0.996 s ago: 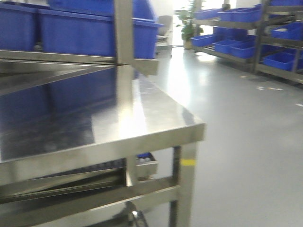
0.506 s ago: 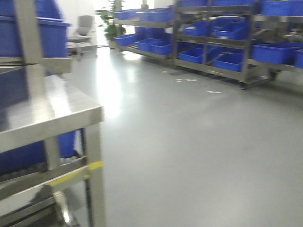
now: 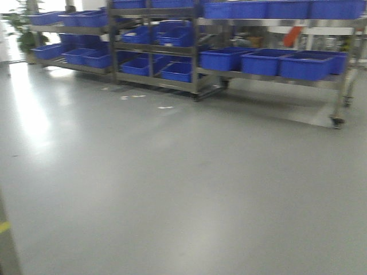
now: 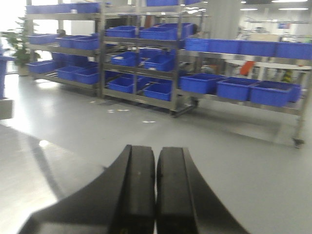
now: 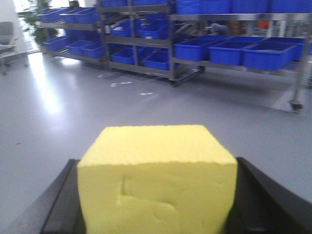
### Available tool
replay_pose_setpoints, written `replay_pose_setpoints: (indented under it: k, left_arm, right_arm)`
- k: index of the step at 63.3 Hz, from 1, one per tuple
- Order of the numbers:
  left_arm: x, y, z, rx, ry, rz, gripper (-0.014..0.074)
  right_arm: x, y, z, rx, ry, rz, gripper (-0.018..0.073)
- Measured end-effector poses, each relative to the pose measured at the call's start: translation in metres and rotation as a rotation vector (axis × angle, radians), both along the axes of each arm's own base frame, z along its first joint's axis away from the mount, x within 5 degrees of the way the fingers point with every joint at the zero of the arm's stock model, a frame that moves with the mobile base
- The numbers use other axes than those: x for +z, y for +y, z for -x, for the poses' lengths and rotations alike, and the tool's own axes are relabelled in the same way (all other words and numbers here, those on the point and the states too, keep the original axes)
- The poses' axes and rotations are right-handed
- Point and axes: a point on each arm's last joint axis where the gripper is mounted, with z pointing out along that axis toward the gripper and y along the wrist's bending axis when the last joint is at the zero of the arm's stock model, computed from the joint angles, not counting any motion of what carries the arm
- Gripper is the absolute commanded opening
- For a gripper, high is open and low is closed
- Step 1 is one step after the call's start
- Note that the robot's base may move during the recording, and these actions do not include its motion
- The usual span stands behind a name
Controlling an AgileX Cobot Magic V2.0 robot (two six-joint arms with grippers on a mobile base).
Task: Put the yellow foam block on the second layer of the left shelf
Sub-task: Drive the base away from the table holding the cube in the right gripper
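At the bottom centre of the right wrist view, the right gripper clamps the yellow foam block between its black fingers. The left gripper is pressed closed on nothing. Looks like a carrying step: hold it level, squeeze gently. Can't pick out the target shelf. Bare grey floor ahead, steel racks with blue bins across the top, nothing blocking.

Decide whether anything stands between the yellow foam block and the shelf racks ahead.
Nothing visible does. The yellow foam block sits in the right gripper, and open grey floor lies between it and the shelf racks. Their layers in view hold blue bins, though, and which layer is the target cannot be told.
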Motion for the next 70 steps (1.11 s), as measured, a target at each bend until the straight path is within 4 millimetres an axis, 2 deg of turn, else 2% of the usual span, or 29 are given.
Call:
replay_pose_setpoints:
  k: [70]
  left_arm:
    - [0.0000,0.0000,0.0000,0.000,0.000,0.000,0.0137]
  right_arm:
    - [0.0000,0.0000,0.0000,0.000,0.000,0.000,0.0340]
